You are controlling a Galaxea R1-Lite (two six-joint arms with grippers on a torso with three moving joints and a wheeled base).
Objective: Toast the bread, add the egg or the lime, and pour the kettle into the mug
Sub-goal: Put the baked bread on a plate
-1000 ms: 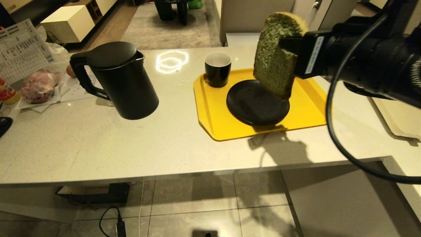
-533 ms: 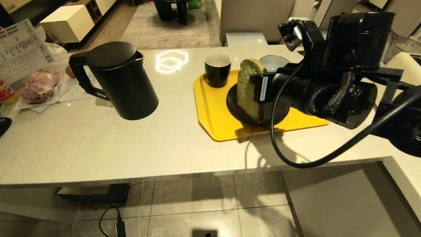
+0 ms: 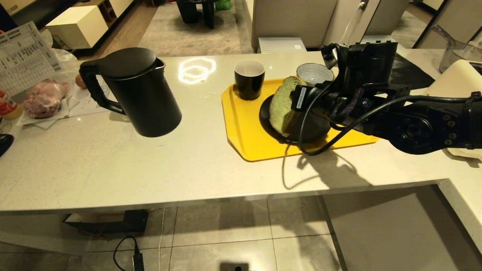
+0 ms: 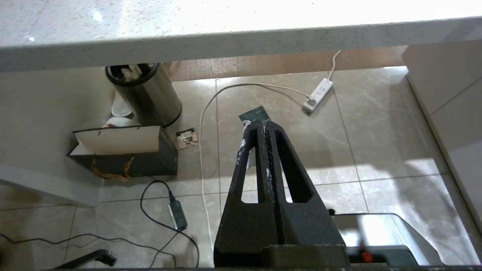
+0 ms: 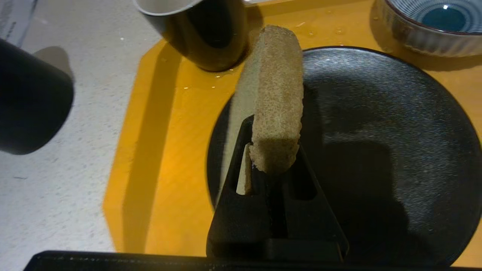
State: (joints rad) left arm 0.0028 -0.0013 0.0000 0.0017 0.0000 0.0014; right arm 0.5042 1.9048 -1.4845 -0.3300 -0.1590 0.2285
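Note:
The bread (image 3: 281,107), a thick pale green slice with a tan crust (image 5: 276,94), is tilted over the left part of the black plate (image 3: 318,130) on the yellow tray (image 3: 241,128). My right gripper (image 3: 293,107) reaches in from the right and is shut on the slice's edge (image 5: 273,152). The black mug (image 3: 249,79) stands at the tray's far left corner. The tall black kettle (image 3: 139,94) stands on the counter to the left. An egg (image 3: 80,81) peeks out behind the kettle's handle. The lime is out of view. My left gripper (image 4: 262,124) hangs shut just past the counter edge.
A blue-and-white striped bowl (image 3: 314,72) sits at the tray's back edge, close behind my right wrist. A bag of meat (image 3: 43,98) and papers (image 3: 24,56) lie at the far left. The counter's front edge (image 3: 226,195) runs below the tray.
My right arm has come down with the bread from high above the tray to the plate, and the slice has tipped from hanging upright to leaning. The left arm has not moved.

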